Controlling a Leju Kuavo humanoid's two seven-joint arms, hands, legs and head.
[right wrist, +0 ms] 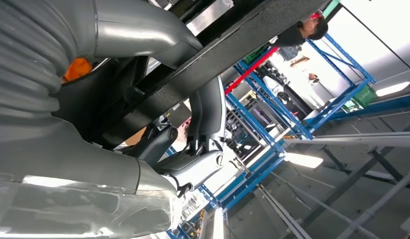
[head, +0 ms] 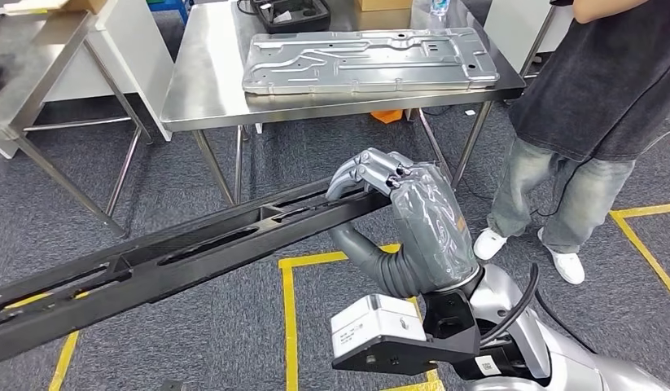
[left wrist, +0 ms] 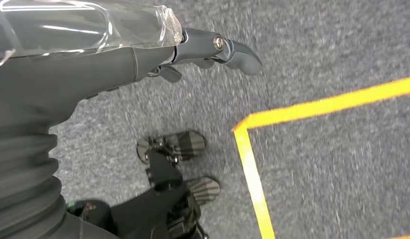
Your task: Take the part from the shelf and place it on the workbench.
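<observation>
We have the long black slotted beam part (head: pixel 193 244) gripped in our right hand (head: pixel 396 191), off the shelf; the far steel table (head: pixel 209 90) awaits. Left hand (left wrist: pixel 212 50) hangs empty, fingers apart.

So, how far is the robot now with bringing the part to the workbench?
Done: the long black part is off the shelf, gripped at one end by the right hand. In hand: it is carried above the carpet, short of the steel workbench, where a grey metal panel lies. The left hand hangs over the floor, holding nothing. Left: reach the bench and set the part down.
</observation>
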